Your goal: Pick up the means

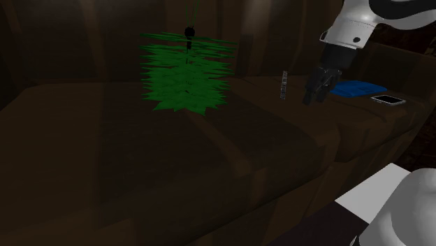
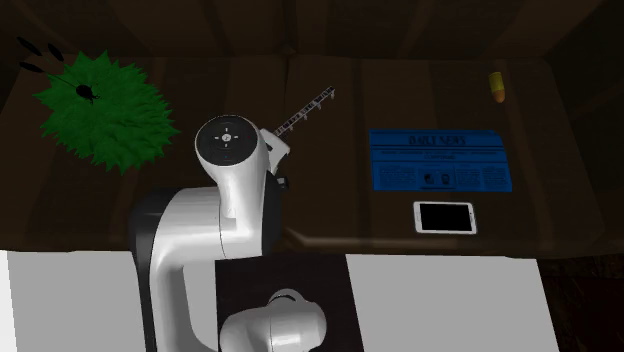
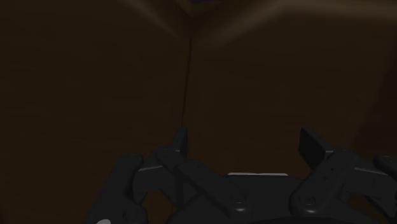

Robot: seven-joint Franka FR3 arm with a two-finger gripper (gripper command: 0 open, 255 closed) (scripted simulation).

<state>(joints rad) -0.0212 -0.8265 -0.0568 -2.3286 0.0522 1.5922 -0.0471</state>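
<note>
Shows black gripper [image 1: 316,91] with fingers spread, clasping nothing, over a dark brown surface [image 1: 105,154]. Places thin grey notched strip [image 1: 284,86] just beside the gripper at 9 o'clock in the shoulder view, not touching it. Sets blue sheet [image 1: 356,88] and phone [image 1: 388,100] toward 3 o'clock, and green plant [image 1: 185,77] well apart toward 9 o'clock.

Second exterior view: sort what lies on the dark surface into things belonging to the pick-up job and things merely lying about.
Belongs to the job:
- thin grey stick, probably the target, as it is nearest the gripper
- gripper, open

Lying about:
- green plant
- blue printed sheet
- white phone
- small orange object
</note>
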